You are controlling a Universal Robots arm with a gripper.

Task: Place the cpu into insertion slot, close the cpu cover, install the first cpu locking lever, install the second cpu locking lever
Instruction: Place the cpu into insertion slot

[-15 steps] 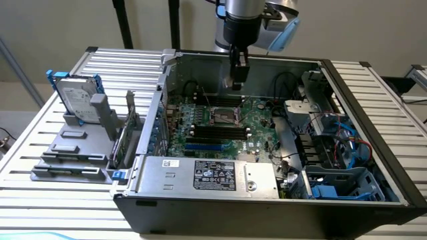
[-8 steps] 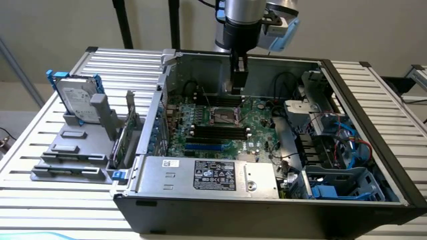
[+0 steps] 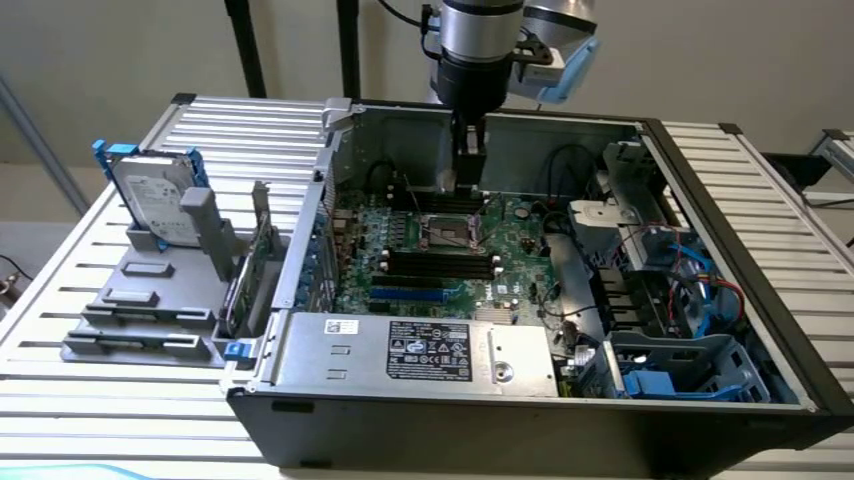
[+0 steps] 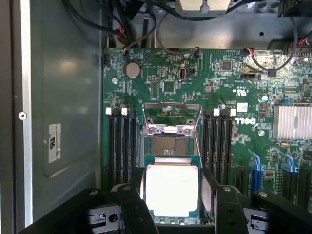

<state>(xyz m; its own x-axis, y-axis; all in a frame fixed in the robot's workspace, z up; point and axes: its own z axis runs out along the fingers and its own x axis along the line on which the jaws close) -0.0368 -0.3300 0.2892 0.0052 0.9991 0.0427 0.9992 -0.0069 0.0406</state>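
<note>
— silver-grey and square, the cpu is clamped between the black fingers of the pincer in the wrist view. a thin green edge shows as it hangs over the green board.
— the exterior view gives the wider picture: the pincer reaches down inside the open computer case, just over the insertion slot.
— the wrist view has the close detail. insertion slot open, dark centre, shiny metal rim, with the cpu cover, a thin metal frame, tipped up beside it. long black memory slots run on both sides.
— outside, the case lies on a ribbed metal surface. a hard drive is propped in a grey plastic holder on the exterior view's left.
</note>
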